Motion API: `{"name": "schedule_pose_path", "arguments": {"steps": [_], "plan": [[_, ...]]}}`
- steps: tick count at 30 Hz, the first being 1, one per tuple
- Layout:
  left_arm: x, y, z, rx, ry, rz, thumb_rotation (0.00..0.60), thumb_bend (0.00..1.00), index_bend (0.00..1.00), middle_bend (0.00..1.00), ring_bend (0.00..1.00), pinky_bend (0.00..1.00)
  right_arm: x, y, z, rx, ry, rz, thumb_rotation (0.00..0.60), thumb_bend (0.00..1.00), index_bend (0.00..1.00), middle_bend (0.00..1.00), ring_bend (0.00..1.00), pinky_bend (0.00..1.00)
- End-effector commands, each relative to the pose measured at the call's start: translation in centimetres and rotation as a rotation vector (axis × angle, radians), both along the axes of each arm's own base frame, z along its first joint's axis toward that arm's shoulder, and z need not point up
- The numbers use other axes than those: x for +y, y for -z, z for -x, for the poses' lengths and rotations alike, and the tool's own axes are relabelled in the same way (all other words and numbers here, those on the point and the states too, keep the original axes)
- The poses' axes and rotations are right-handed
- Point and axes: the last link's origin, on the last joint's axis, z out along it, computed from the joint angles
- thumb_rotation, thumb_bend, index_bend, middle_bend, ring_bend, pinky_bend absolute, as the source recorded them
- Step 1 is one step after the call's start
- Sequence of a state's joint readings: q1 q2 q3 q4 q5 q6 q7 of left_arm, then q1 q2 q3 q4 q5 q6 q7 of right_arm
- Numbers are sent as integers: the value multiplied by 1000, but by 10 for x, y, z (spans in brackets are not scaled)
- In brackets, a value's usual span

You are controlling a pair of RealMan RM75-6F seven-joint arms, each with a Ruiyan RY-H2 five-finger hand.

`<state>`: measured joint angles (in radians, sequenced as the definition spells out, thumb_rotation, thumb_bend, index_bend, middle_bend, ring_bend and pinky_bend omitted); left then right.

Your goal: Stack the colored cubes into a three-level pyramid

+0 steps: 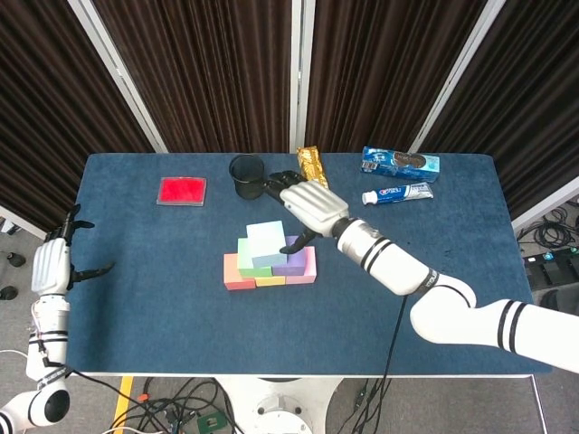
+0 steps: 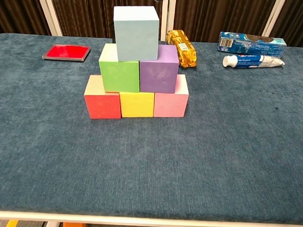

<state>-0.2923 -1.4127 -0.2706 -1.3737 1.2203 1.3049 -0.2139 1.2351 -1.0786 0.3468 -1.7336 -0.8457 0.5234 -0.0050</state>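
A three-level pyramid stands mid-table. Its bottom row is a red cube [image 2: 102, 100], a yellow cube [image 2: 137, 104] and a pink cube [image 2: 171, 99]. A green cube [image 2: 119, 69] and a purple cube [image 2: 159, 69] sit on them, and a light blue cube [image 2: 136, 32] [image 1: 266, 242] tops the stack. My right hand [image 1: 308, 210] hovers above and behind the pyramid, fingers spread, holding nothing; the chest view shows only a dark fingertip at its top edge. My left hand [image 1: 52, 268] hangs open off the table's left edge, far from the cubes.
A red flat tray [image 2: 66, 52] lies at the back left. Behind the pyramid are a black cup [image 1: 246, 175] and a gold snack packet [image 2: 182, 47]. A blue box [image 2: 251, 42] and a toothpaste tube [image 2: 253, 60] lie at the back right.
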Motion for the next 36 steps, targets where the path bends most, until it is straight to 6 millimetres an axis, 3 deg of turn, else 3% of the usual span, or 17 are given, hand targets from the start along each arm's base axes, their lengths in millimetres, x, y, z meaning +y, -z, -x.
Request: {"name": "schedule_pose_path", "arguments": {"steps": [1, 12, 18, 32, 36], "plan": [[0, 0, 0, 0, 0, 3, 600, 61, 39, 281, 175, 149, 7, 0, -21, 137, -44, -14, 600, 0, 0, 136, 0, 0], [0, 3, 0, -9, -1, 13, 600, 62, 39, 281, 175, 149, 7, 20, -25, 233, -10, -3, 600, 0, 0, 136, 0, 0], [0, 3, 2, -7, -4, 11, 600, 62, 39, 281, 175, 149, 4, 31, -28, 234, -14, 6, 600, 0, 0, 186, 0, 0], [-1, 4, 3, 0, -4, 20, 600, 62, 39, 281, 175, 149, 5, 32, -31, 195, -24, 42, 600, 36, 0, 468, 0, 0], [-1, 4, 2, 3, -4, 22, 600, 61, 39, 281, 175, 149, 6, 31, -29, 195, -28, 45, 600, 59, 0, 502, 4, 0]]}}
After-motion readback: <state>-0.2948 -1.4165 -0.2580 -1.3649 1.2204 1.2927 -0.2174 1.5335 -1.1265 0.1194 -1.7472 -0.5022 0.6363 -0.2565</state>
